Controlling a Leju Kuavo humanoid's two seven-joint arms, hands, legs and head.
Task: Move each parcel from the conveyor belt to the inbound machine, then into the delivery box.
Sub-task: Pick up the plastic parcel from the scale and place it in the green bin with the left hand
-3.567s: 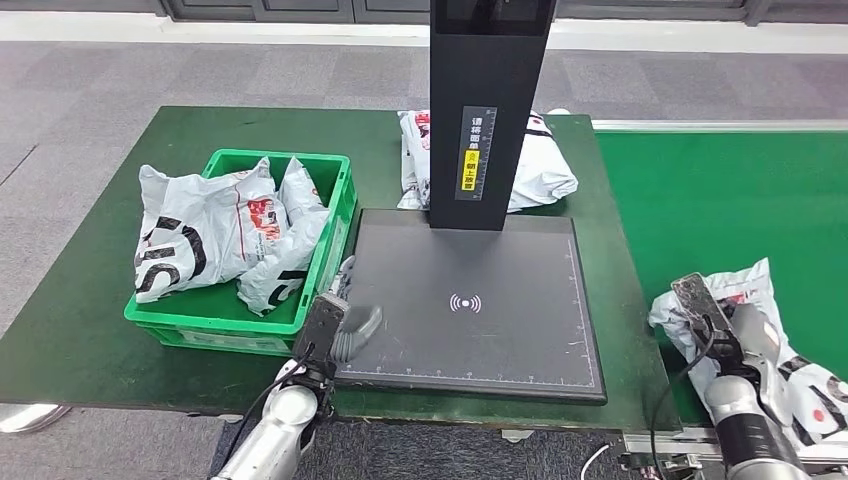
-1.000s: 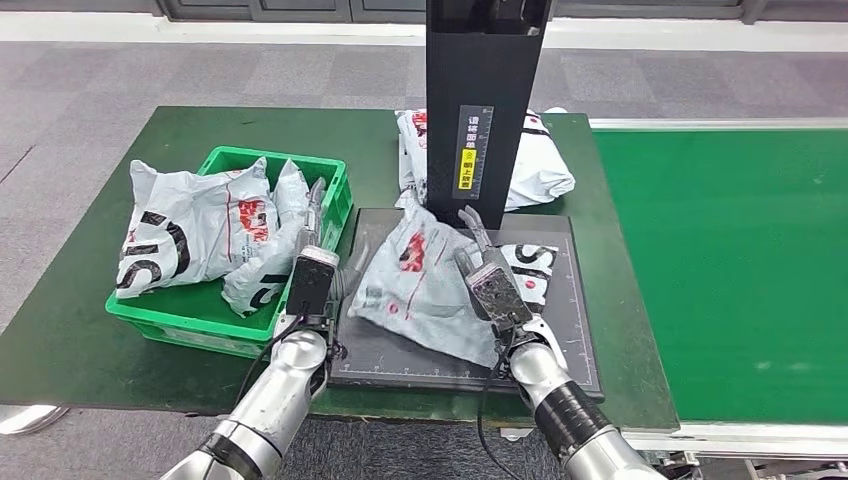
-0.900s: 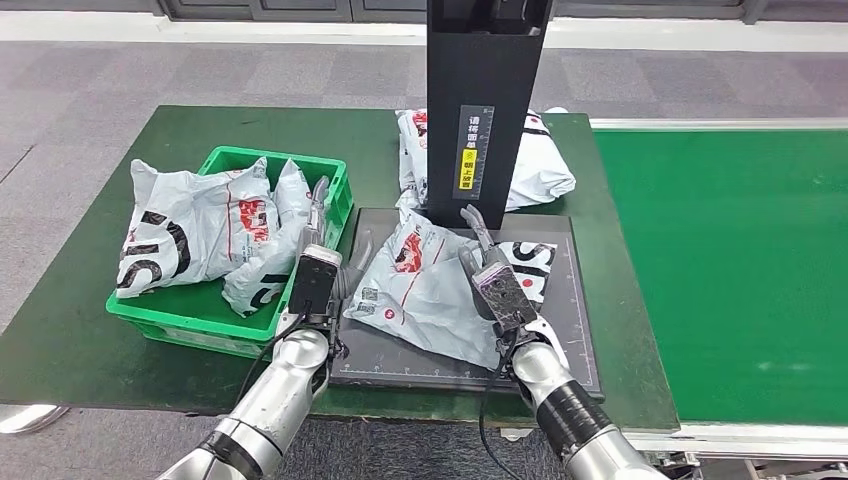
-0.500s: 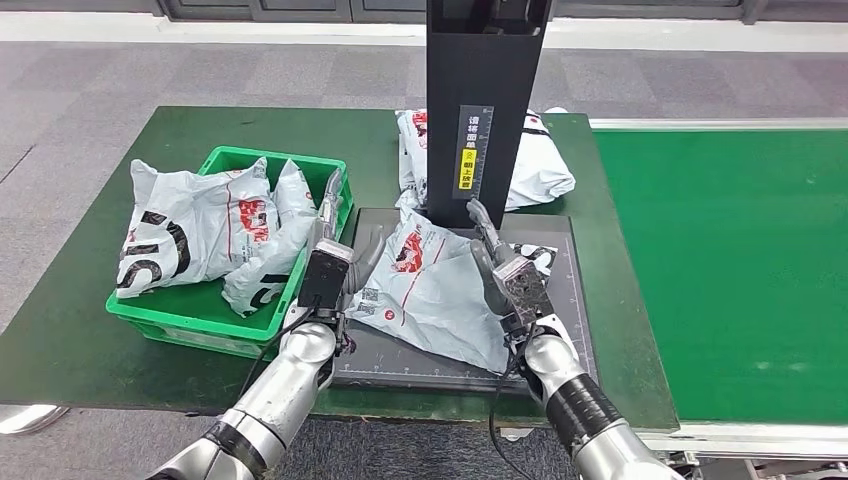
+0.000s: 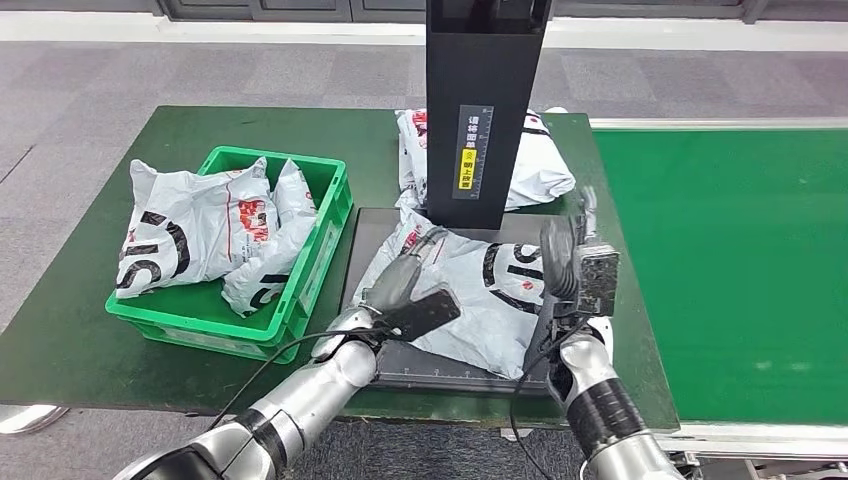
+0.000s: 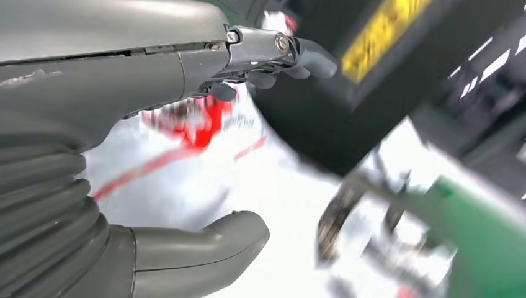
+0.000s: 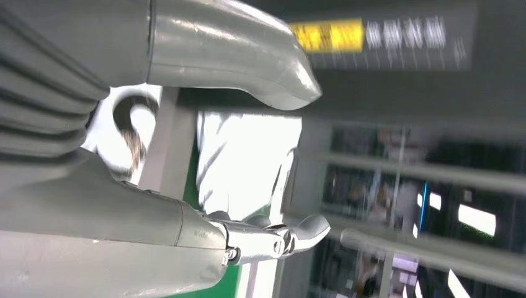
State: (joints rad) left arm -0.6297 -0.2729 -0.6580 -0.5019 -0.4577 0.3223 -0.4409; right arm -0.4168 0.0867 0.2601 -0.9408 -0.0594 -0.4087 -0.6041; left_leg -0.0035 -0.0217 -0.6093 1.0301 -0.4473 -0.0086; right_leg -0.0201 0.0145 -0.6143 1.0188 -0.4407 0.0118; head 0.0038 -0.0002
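The left hand (image 5: 405, 283) is laid over the near left part of the parcel (image 5: 470, 290), its fingers apart above the white film in the left wrist view and nothing clamped between them; the right hand (image 5: 572, 262) is raised off the parcel's right edge, fingers spread and empty, just beside the scanner plate (image 5: 560, 378); the parcel itself lies crumpled across the dark plate of the inbound machine (image 5: 487, 100), at the foot of its black column, so the scanning step appears to be in hand and the move to the delivery box (image 5: 318, 260) is judged to come next; for that, a fold of the slack film should be gathered firmly before lifting, since the bag is likely to sag and slip, and it should be carried clear over the green rim; two parcels are already piled in the box, and another lies behind the column; everything is borne on a green table (image 5: 90, 300), with the bare green conveyor belt (image 5: 730, 250) to the right and grey carpet floor (image 5: 90, 70) beyond.
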